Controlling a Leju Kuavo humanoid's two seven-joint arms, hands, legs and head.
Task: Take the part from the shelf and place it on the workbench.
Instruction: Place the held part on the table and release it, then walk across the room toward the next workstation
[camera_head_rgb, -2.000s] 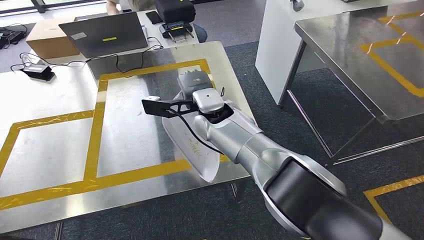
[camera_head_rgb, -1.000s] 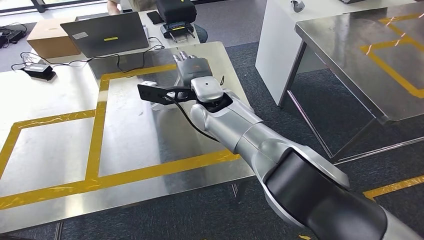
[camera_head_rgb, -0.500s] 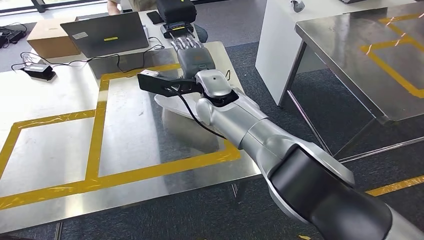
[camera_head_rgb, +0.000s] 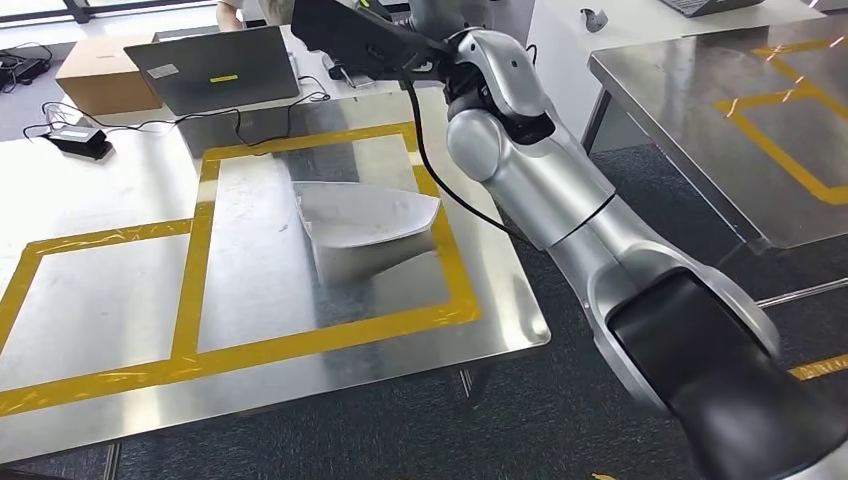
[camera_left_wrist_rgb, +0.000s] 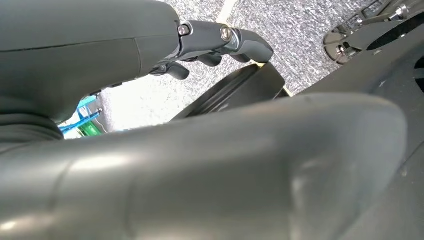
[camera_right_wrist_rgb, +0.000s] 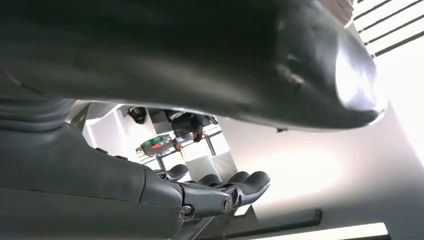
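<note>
White part (camera_head_rgb: 365, 222) on silver workbench (camera_head_rgb: 90, 290) w/ yellow tape lines (camera_head_rgb: 190, 262) — arm (camera_head_rgb: 560, 200) silver/black.

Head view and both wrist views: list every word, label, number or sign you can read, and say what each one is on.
No text can be read in any view.
Laptop lid: a grey sticker and a yellow one, both too small to read.
Cardboard box: no legible print.
Workbench: yellow tape lines, no writing.
White part: no marking visible.

Head high, wrist cameras hand-close
</note>
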